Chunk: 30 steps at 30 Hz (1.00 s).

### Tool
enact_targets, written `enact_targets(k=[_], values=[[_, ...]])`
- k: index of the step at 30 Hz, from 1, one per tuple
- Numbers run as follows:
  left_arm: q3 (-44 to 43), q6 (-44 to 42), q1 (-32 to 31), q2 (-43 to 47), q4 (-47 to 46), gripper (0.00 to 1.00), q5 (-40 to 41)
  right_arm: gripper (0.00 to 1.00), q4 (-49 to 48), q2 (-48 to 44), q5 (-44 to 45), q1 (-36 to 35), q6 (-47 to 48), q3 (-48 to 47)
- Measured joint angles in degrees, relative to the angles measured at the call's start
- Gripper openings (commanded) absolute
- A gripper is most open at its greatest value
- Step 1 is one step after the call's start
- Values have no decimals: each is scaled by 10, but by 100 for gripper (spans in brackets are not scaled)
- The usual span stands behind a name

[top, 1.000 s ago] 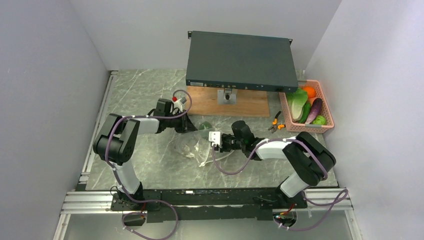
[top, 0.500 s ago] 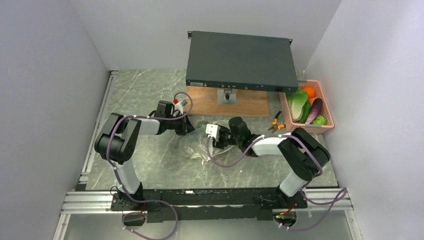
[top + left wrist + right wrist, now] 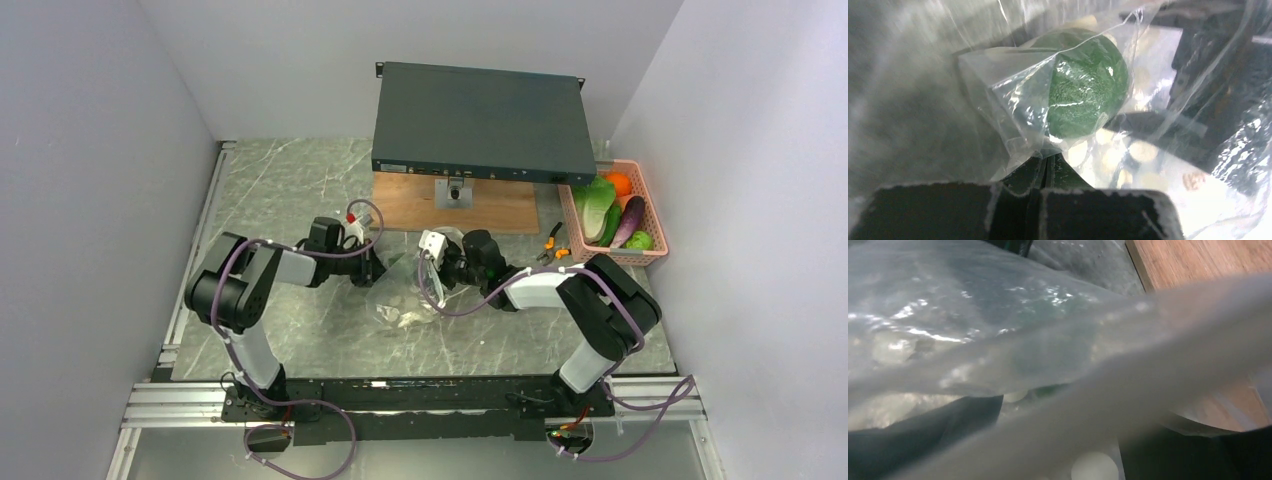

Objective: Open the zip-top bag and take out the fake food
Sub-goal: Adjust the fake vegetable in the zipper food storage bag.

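The zip-top bag [image 3: 400,297] lies crumpled on the marble table between my two grippers. My left gripper [image 3: 372,268] is shut on a fold of its clear film [image 3: 1023,145]. A round green piece of fake food [image 3: 1087,90] sits inside the bag just beyond those fingertips. My right gripper [image 3: 438,270] is at the bag's right side. In the right wrist view its dark fingers [image 3: 923,440] stand wide apart, and blurred, dotted bag film [image 3: 1058,360] is draped across the gap. More fake food [image 3: 612,212] lies in the pink basket.
The pink basket [image 3: 650,256] stands at the right edge. Orange-handled pliers [image 3: 551,245] lie beside it. A dark flat case [image 3: 480,122] rests on a wooden board [image 3: 500,210] at the back. Grey walls close in on both sides.
The left gripper closed on the bag's film and shifted slightly nearer. The right gripper opened wide and moved farther back along the bag. The bag was dragged and reshaped.
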<state>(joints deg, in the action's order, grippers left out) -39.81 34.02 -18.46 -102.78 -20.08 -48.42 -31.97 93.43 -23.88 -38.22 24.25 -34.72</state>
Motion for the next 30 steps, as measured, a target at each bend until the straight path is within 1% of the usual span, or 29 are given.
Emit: enact_targets(k=[2,3,4,5,6,9,13,17,20,24,28,30], values=[[23,8,-3,10,-11,2,-13,82,-10,2,-7,0,-12,0],[33,10,-4,16,-16,6,-18,82,-12,5,-9,0,-14,0],[43,12,-6,25,-17,13,-23,82,-16,8,-12,-1,-15,0],[51,14,-7,34,-17,16,-25,82,-17,12,-15,0,-15,0],[58,16,-8,45,-16,23,-26,82,-17,16,-18,0,-15,0],[66,16,-8,76,-7,33,-25,82,-16,22,-24,0,-11,0],[64,11,-7,134,21,42,-11,82,-16,22,-33,0,-1,1],[45,-4,-1,180,64,48,19,82,-16,22,-40,0,14,7],[24,-19,11,190,92,48,48,82,-15,22,-48,0,25,10],[-1,-25,28,175,105,50,73,82,-16,22,-51,0,35,10],[-41,-37,34,138,115,57,86,82,-16,22,-52,0,41,10],[-59,-46,34,125,117,59,90,82,-16,22,-52,0,42,10]])
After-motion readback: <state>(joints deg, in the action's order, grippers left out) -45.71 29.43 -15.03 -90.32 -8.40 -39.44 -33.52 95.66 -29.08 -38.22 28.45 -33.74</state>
